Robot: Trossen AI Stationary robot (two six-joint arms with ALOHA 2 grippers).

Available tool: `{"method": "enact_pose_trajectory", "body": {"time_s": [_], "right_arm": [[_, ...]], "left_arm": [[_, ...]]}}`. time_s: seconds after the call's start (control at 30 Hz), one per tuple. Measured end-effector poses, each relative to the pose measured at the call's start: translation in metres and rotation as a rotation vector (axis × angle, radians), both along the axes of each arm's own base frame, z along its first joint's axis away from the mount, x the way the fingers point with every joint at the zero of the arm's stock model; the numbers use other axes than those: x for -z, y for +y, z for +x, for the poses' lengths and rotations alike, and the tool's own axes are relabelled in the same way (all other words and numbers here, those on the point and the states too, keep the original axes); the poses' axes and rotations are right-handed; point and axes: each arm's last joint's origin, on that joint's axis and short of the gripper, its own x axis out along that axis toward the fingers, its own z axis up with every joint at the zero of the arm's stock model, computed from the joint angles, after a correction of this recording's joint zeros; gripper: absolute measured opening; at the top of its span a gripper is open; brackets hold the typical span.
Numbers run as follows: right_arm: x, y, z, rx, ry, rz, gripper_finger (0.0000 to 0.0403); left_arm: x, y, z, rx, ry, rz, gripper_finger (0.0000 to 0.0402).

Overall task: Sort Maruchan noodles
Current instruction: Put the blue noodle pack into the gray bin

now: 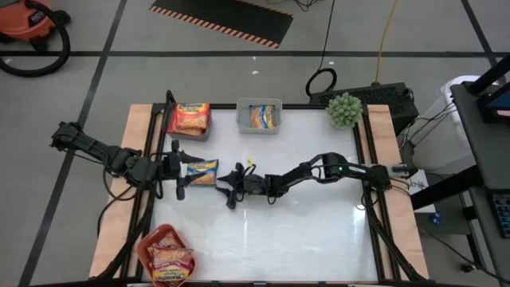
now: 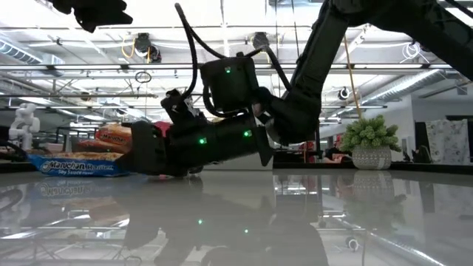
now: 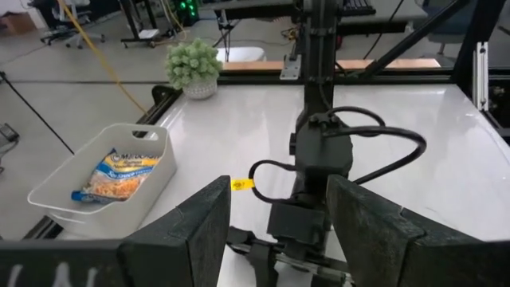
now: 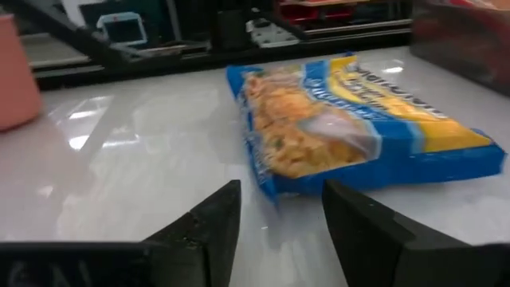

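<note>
"maruchan" reads on the blue packet (image 2: pixel 74 165) lying just ahead of the released right claw (image 4: pixel 275 209); left claw (image 3: pixel 277 215) released.

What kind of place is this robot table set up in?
Probably a robotics lab or workshop in an industrial hall: exposed ceiling beams and strip lights, a hazard-striped floor mat, and a shop vacuum beside the table.
</note>
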Motion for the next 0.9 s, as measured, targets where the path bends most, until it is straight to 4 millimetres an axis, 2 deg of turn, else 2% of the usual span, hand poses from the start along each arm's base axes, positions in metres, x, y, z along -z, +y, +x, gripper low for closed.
{"method": "enact_pose_trajectory", "body": {"time_s": [0.27, 0.53, 0.7, 0.9], "right_arm": [[-0.004, 0.004, 0.010, -0.032, 0.056, -0.055, 0.0128], [-0.004, 0.004, 0.011, -0.044, 0.077, -0.106, 0.0012], [-0.013, -0.001, 0.009, -0.046, 0.119, -0.138, 0.0007], [-0.039, -0.001, -0.002, -0.140, 0.265, -0.232, 0.0001]], "left_arm": [[0.007, -0.004, 0.008, -0.004, 0.044, 0.007, 0.0214], [0.013, -0.007, 0.015, -0.012, 0.073, -0.001, 0.0214], [0.014, -0.007, 0.015, -0.017, 0.082, -0.006, 0.0214], [0.019, -0.006, 0.012, -0.040, 0.127, -0.034, 0.0214]]}}
